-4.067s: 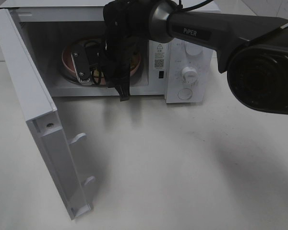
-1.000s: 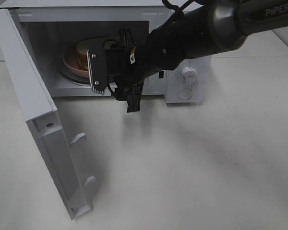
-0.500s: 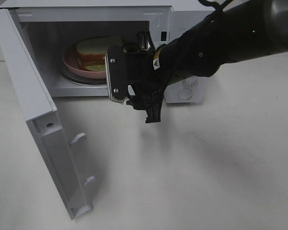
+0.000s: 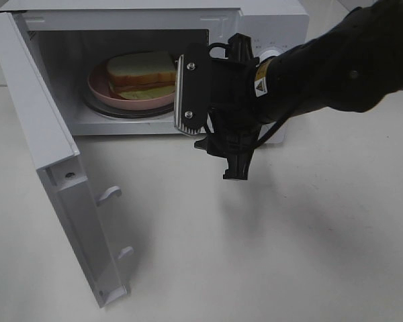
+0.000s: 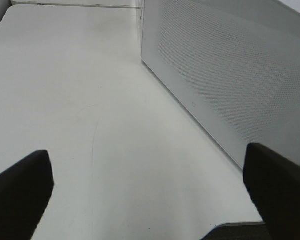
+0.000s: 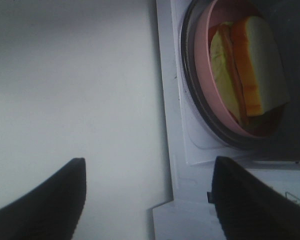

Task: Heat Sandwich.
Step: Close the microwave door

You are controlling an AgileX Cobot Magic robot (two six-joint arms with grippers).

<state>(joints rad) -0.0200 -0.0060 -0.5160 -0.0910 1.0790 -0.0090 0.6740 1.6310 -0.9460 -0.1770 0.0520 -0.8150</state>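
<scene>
The sandwich (image 4: 142, 72), white bread with brown and pale green layers, lies on a pink plate (image 4: 97, 86) on the turntable inside the open microwave (image 4: 269, 20). My right gripper (image 4: 210, 151) hangs outside the cavity, just in front of its right half, open and empty. In the right wrist view the sandwich (image 6: 250, 65) and the plate (image 6: 202, 65) lie beyond the open right gripper (image 6: 147, 195). My left gripper (image 5: 150, 200) is open over bare table, with nothing between its fingers (image 5: 20, 190). It does not show in the exterior view.
The microwave door (image 4: 54, 168) stands swung wide open to the front left. A white perforated panel (image 5: 230, 75) of the microwave rises close beside the left gripper. The control knob (image 4: 272, 55) is partly hidden behind my right arm.
My right gripper has drawn back out of the microwave cavity, moving right and toward the front. The sandwich and plate stay on the turntable, now mostly in view.
</scene>
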